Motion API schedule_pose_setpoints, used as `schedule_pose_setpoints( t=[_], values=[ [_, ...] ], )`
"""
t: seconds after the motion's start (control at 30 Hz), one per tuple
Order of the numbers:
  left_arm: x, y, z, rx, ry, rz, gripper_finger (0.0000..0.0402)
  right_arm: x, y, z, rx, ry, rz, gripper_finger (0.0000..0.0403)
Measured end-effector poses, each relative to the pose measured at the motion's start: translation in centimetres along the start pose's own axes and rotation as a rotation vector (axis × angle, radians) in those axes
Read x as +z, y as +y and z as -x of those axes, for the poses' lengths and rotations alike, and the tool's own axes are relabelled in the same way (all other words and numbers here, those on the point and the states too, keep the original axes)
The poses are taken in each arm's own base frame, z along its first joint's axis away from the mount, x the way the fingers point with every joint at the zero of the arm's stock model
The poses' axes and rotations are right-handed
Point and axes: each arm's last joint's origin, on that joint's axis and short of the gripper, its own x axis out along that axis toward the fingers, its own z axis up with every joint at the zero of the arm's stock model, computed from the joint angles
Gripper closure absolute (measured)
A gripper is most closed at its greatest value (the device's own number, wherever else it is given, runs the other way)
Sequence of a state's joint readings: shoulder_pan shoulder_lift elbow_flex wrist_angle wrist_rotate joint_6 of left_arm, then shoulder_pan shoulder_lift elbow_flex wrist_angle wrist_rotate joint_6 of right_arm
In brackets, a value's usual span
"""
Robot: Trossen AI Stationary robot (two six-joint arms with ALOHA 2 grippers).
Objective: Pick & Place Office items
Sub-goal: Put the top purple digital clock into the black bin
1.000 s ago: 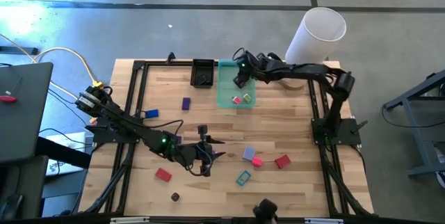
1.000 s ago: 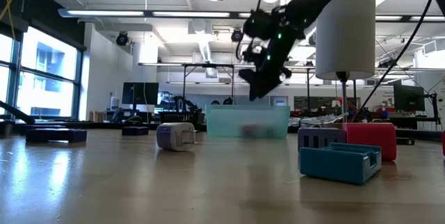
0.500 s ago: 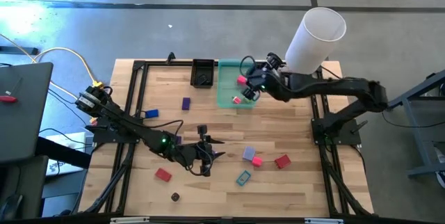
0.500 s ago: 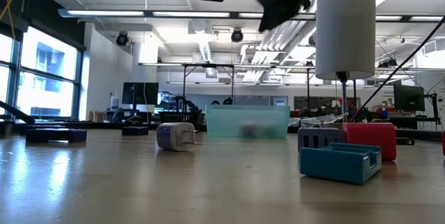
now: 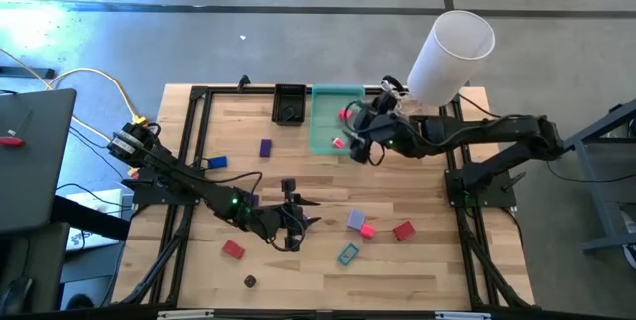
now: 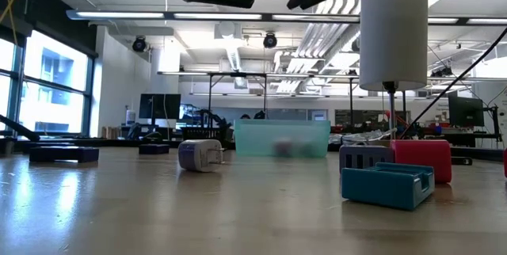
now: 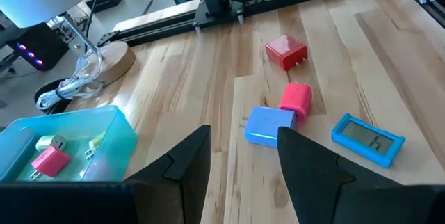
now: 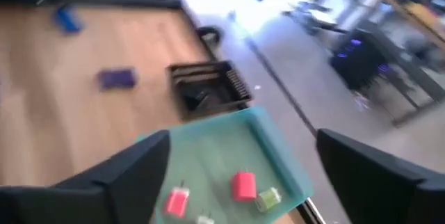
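Note:
The office items lie scattered on the wooden table: a lilac-blue block (image 7: 270,125), a pink plug (image 7: 296,97), a red plug (image 7: 286,50), a teal piece (image 7: 367,139), a purple block (image 5: 265,148), a blue piece (image 5: 212,162) and a red block (image 5: 233,249). A white plug (image 6: 200,155) lies on its side. Inside the green tray (image 5: 323,126) lie a red plug (image 8: 243,186), a pink one (image 8: 177,201) and a green piece (image 8: 269,196). My right gripper (image 8: 243,140) hangs open above the tray. My left gripper (image 7: 240,137) hovers open over the table's middle, short of the lilac-blue block.
A small black tray (image 5: 289,103) stands against the green tray's left side. A big white cylinder (image 5: 452,52) rises at the far right corner, with a coiled cable (image 7: 66,92) beside its wooden base. A small black piece (image 5: 250,280) lies near the front edge.
My right gripper has risen from the green tray and drawn back toward the table's right and near side, rolling as it went. Its fingers have opened. A red plug that it covered now shows in the tray.

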State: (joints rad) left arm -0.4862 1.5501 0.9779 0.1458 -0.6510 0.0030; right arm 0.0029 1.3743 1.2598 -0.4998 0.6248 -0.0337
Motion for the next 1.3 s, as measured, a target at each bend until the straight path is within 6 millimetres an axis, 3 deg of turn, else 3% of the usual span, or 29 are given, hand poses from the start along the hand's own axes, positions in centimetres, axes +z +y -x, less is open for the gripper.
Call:
schedule_pose_setpoints(
  t=[0.1,0.3,0.43,0.67,0.83,0.93,1.07,1.3],
  values=[
    [0.0,0.0,0.0,0.0,0.0,-0.006,0.0243,-0.1,0.1,0.0,0.014,0.006,-0.02,0.001],
    [-0.1,-0.1,0.0,-0.028,0.005,-0.068,0.0243,-0.1,0.3,0.4,0.052,0.01,-0.069,0.0045],
    [-0.1,-0.2,0.0,-0.055,0.006,-0.086,0.0228,-0.1,1.5,1.2,0.156,-0.005,-0.058,0.0059],
    [-0.5,-0.2,0.1,-0.054,0.044,-0.042,0.0118,-0.1,4.1,3.3,0.275,-0.026,-0.053,0.006],
    [-0.6,0.7,0.6,0.075,0.082,0.007,0.005,-0.7,6.2,5.3,0.357,-0.017,-0.042,0.0061],
    [-0.2,2.7,1.4,0.114,0.122,0.032,0.004,-1.2,7.4,6.6,0.402,-0.002,-0.032,0.0061],
    [-0.4,7.1,2.2,0.129,0.229,0.239,0.0039,-1.6,8.7,8.2,0.459,-0.006,-0.027,0.0058],
    [-4.2,15.5,2.6,0.33,0.607,0.716,0.0039,-2.0,9.9,9.9,0.517,-0.023,0.003,0.0059]
  ],
)
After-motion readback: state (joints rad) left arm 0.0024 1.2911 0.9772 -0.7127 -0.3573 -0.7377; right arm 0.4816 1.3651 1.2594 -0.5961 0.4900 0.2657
